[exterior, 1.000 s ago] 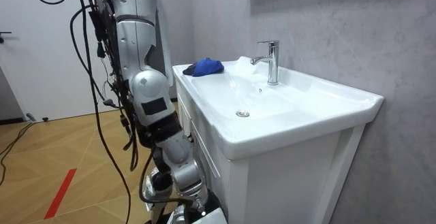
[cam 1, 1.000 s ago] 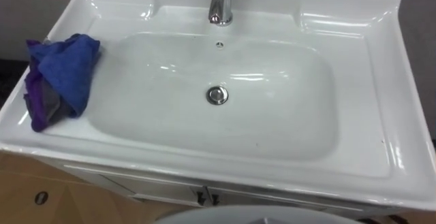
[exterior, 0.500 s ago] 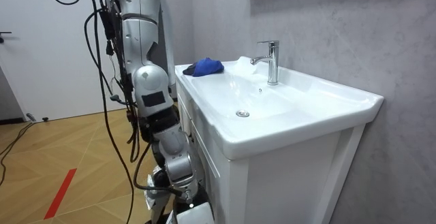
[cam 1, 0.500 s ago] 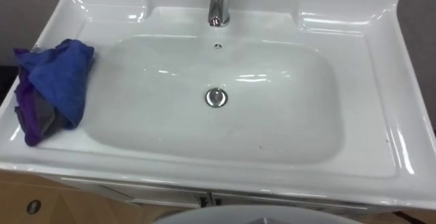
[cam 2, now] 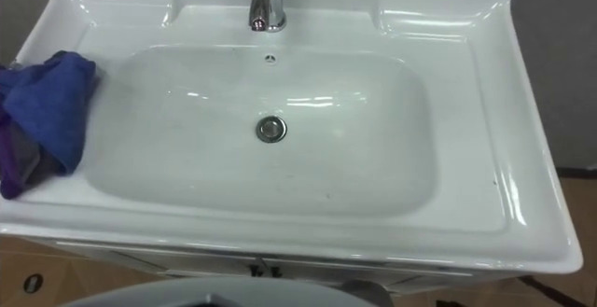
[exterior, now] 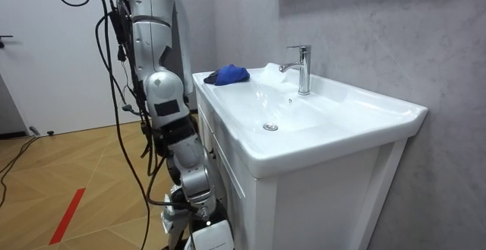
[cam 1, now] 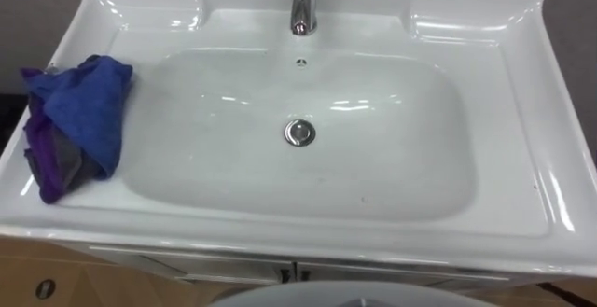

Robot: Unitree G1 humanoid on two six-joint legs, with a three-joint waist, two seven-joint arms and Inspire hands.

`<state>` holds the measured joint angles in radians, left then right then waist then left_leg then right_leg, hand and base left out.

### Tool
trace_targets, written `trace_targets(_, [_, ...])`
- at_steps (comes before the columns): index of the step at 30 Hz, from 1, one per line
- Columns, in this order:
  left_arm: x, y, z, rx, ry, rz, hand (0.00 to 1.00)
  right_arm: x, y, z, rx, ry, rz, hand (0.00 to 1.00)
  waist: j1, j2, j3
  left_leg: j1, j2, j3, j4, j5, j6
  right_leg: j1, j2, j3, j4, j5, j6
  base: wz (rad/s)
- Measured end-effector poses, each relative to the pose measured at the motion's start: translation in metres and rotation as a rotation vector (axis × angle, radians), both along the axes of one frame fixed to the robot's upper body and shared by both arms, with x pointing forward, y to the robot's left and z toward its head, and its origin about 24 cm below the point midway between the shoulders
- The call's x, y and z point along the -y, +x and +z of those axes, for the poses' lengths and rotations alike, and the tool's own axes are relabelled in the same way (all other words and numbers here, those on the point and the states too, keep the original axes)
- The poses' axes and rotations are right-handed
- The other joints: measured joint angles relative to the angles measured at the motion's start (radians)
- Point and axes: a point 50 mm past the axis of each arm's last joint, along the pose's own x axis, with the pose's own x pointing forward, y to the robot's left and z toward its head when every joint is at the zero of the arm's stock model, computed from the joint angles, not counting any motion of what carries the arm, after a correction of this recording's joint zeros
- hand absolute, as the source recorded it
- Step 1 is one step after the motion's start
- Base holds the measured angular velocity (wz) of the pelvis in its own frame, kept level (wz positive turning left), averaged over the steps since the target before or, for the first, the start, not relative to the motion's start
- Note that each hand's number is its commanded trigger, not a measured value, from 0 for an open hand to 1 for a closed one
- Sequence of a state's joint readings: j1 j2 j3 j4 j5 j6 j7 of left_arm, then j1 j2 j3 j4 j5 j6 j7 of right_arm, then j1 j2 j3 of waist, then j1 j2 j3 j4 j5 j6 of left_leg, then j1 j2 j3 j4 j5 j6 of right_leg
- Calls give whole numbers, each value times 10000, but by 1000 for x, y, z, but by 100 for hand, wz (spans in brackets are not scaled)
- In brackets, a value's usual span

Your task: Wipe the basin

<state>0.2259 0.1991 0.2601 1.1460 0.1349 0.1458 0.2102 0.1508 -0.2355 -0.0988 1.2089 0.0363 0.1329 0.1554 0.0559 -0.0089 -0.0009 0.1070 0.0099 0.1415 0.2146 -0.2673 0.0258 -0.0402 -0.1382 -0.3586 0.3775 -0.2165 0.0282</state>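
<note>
Robot hand [exterior: 191,210], right, hangs by the cabinet [exterior: 304,197], state unclear; one blue cloth [cam 1: 82,118] on one basin [cam 1: 527,111]

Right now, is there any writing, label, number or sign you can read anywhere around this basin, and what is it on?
None: no readable text shows on the basin, the tap, the blue cloth or the cabinet.

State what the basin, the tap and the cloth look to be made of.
Basin: probably glazed white ceramic; glossy, with sharp light reflections. Tap: polished chromed metal, mirror-bright. Cloth: soft blue fabric, maybe microfibre; matte and crumpled into folds.
</note>
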Motion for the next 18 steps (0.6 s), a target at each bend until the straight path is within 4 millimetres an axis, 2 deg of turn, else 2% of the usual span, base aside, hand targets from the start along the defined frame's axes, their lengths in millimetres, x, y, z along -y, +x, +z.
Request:
trace_targets(7, [2,9,-1,-152,-350,-1074,0,0,1,0,55,11,-27,0,-27,-2,8,16,1,206,2,-49,73,-63,-2,125,-7,65,40,-7])
trace_targets(13, [6,17,-3,-259,-745,-1741,0,-3,6,-1,170,71,-74,0,-307,-55,30,37,-31,266,-83,-50,83,-127,25,307,-44,90,78,-5])
trace_targets(18, [8,27,-3,-96,-894,-2006,0,-4,4,-1,174,103,-68,0,-485,-49,43,88,27,384,-111,-57,95,-53,169,476,-248,199,105,-7])
